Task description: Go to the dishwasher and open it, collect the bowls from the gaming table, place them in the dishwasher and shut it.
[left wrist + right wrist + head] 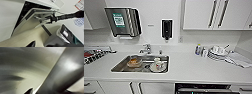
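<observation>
Dispenser label [118,20], wall papers [80,21]: print illegible

This is a small kitchen of the shared, workplace kind. A white countertop [189,67] runs wall to wall with a steel sink [119,67] set into it, a tap [147,48] at the sink's 12 o'clock and used dishes [156,65] inside. On the wall hang a steel paper-towel dispenser [124,21] and a dark soap dispenser [166,28]. White cupboards [204,13] hang above at 1 o'clock, washed crockery [217,52] stands at 3 o'clock, and the dishwasher [201,88] sits under the countertop, its door ajar.
</observation>
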